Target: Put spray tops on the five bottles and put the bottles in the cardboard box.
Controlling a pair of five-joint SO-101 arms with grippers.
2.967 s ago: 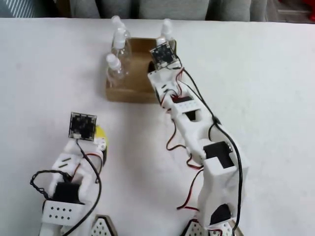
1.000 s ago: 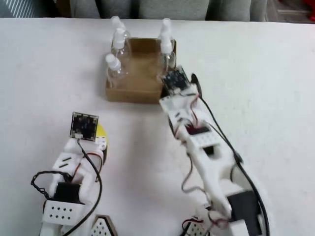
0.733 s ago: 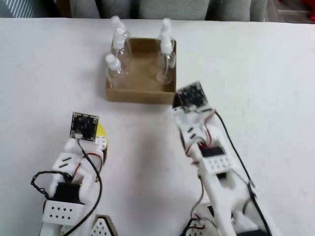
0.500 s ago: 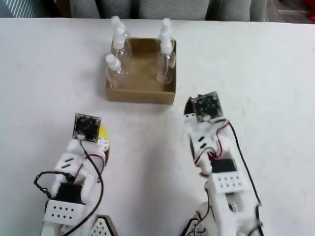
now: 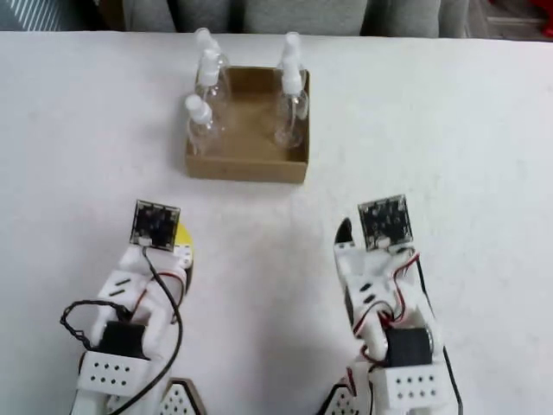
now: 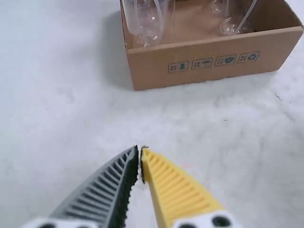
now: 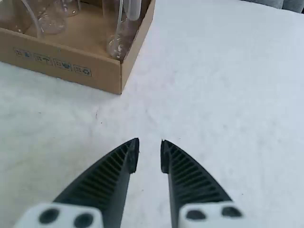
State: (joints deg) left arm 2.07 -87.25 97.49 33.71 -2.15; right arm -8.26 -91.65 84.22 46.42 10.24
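Wrist views show left claw (image 6: 140,153) closed, right claw (image 7: 149,153) narrowly parted; high view shows spray tops (image 5: 199,105) on bottles (image 5: 207,130).

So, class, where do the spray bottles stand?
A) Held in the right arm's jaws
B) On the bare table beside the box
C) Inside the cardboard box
C: the bottles stand upright inside the cardboard box, with their spray tops rising above its walls.

cardboard box (image 5: 246,169) on table (image 5: 449,130) | bottles (image 5: 200,121) inside (3 left, 2 right)
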